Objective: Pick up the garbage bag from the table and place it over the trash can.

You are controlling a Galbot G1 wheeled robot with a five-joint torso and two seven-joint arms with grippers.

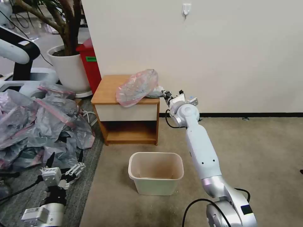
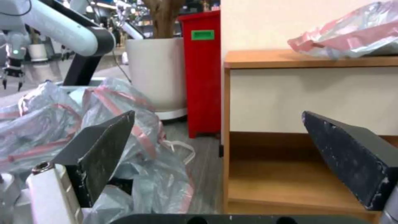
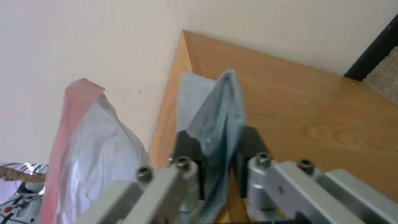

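So the right gripper (image 3: 215, 149) was reaching over the right edge of the bedside cabinet (image 1: 109, 91), fingers (image 3: 188, 149) closing on a grey fold of the one garbage bag (image 1: 136, 85), which was lying puffed up on the wooden worktop, pink rim band showing. One cream trash can (image 1: 156, 173) sat on the carpet in front of the cabinet. The left gripper (image 1: 64, 165) hung low by the heap of bags (image 1: 34, 126), fingers wide apart, holding nothing. One red bin (image 1: 91, 64) stood beside one white plant pot (image 1: 69, 69).

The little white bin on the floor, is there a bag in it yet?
No, the trash can is bare inside; the garbage bag lies on the table, the right gripper closing on it.
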